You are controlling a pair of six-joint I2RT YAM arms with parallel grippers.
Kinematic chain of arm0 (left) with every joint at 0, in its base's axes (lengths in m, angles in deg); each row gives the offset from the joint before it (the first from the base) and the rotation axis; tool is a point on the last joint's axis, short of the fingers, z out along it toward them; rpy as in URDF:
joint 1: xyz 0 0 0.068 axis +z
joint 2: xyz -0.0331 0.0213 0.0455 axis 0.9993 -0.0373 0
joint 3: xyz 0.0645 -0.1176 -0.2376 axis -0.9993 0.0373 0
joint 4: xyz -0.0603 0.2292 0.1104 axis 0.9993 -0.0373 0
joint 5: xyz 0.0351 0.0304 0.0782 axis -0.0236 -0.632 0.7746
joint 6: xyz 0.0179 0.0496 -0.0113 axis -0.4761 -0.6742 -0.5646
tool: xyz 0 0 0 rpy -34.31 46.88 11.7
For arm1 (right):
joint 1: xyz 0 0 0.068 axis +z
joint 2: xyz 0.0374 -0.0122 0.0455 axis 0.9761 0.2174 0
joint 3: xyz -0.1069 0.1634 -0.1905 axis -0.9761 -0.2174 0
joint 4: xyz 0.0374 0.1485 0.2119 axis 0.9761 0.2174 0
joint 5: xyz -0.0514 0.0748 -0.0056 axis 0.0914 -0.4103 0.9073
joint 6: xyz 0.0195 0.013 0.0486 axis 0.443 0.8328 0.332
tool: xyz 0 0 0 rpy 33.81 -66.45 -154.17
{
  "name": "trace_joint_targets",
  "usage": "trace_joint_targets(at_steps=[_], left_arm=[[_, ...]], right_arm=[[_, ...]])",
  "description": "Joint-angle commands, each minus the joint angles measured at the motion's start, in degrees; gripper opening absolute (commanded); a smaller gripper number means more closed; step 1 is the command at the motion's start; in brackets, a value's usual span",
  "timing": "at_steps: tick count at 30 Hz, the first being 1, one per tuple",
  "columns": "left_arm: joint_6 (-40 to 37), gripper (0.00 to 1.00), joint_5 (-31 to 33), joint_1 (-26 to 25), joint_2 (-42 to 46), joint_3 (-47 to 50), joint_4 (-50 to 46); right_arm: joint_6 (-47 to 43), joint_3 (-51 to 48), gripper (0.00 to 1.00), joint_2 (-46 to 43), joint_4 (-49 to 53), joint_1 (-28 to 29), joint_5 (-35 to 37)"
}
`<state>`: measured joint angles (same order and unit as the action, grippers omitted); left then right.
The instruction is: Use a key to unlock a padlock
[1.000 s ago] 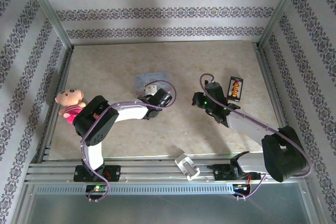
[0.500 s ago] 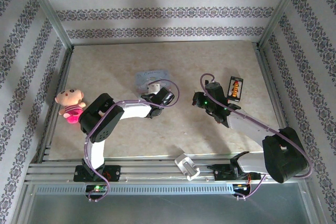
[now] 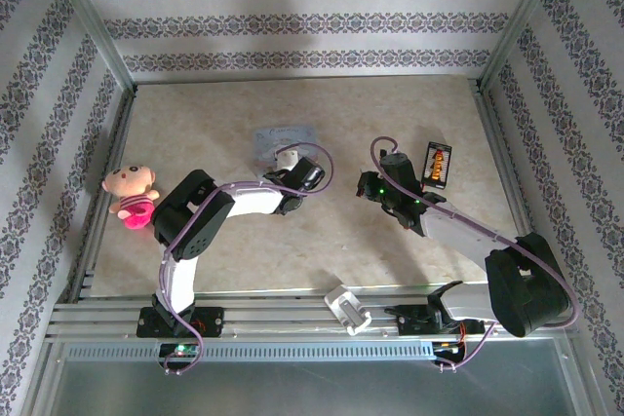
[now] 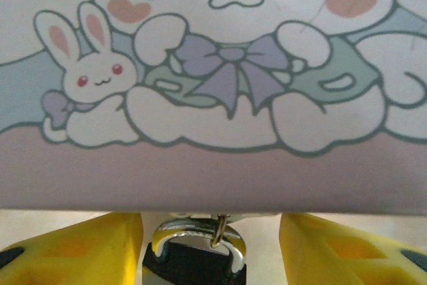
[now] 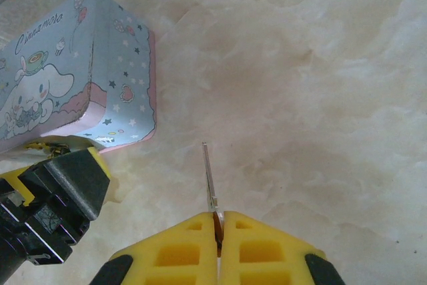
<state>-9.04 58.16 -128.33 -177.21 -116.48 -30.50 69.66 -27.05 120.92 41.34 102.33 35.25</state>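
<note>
In the left wrist view the padlock [image 4: 193, 253] sits at the bottom edge of the picture, a small dark body with a silvery shackle arching over it. It lies right against the front wall of the tin box [image 4: 227, 65], a pale tin printed with a white cartoon dog, a small rabbit and a lilac bow. A small metal loop at the tin's lower edge meets the top of the shackle.

The left fingers [image 4: 87, 248] are spread, 1 yellow pad on each side of the padlock. The pad on the left of the picture is just beside the lock body; the other stands apart from it with bare desk showing in the gap. They are not closed on anything.

The right fingers [image 5: 180, 248] are pressed together, pinching the key [image 5: 209, 181], whose thin metal blade sticks out in front of them, seen edge-on above the marbled desk [image 3: 195, 124]. The key is well apart from the tin and the padlock, to the right of them.

From above, the left arm reaches to the tin's near side at mid-desk, and the right arm is angled toward the centre. A black battery holder [image 3: 439, 165] lies just beyond the right arm, and a plush toy [image 3: 132, 194] rests at the desk's left edge
</note>
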Motion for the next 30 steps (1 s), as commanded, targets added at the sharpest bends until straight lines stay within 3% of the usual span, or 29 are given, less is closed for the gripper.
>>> trace_joint_targets(at_steps=[1,6,16,19,30], left_arm=[[-0.8,0.54,-0.5,1.0,-0.8,-0.3,2.6],[-1.1,0.48,-0.6,1.4,-1.2,-0.4,2.9],[0.0,0.47,-2.2,2.5,-1.6,0.1,3.4],[0.0,0.39,-2.5,2.6,-1.7,0.2,3.6],[0.8,0.4,-5.4,3.2,-2.6,0.2,4.6]], right_arm=[[-0.6,0.2,0.0,0.6,-0.3,-0.1,0.1],[-0.4,0.1,0.0,1.0,-0.5,-0.1,0.3],[-0.1,-0.1,0.0,1.4,-0.8,0.0,0.2],[0.1,-0.2,0.0,1.4,-0.9,0.0,0.3],[0.2,-0.4,0.0,1.1,-1.1,0.2,0.3]])
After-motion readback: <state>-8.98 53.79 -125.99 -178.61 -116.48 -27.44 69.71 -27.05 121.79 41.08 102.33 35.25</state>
